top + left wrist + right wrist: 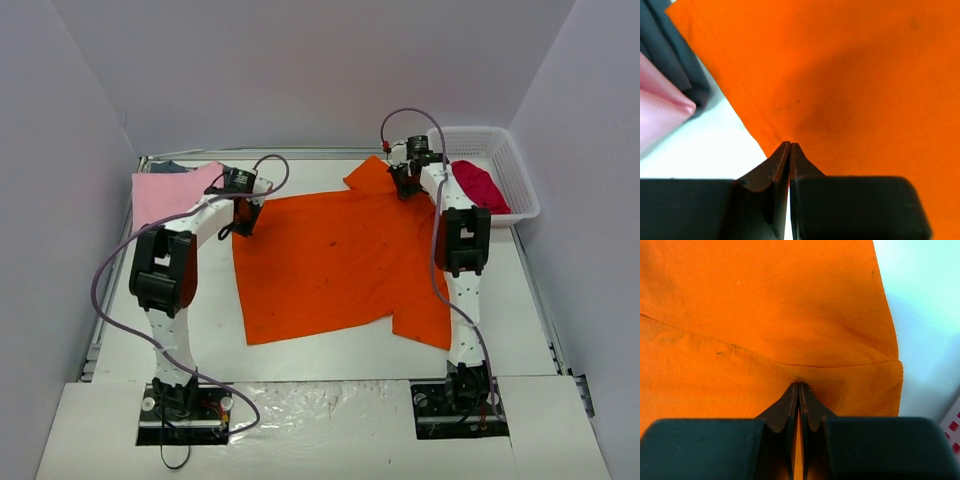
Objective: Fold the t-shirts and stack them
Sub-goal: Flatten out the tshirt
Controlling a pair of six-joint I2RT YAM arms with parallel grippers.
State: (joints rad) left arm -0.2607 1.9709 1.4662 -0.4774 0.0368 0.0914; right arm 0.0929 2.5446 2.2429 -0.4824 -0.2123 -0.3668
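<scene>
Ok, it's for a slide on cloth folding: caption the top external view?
Left tool and right tool pinch the orange t-shirt at its far side; pink t-shirt far left, crimson t-shirt in basket.

walls (300, 70): plain pale grey, three sides | table (330, 355): white top | light: even, soft

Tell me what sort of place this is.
Probably a robotics lab test cell: plain grey walls box in a white table, the left arm and right arm are bolted at its near edge, with an orange t-shirt and white basket as props.
</scene>
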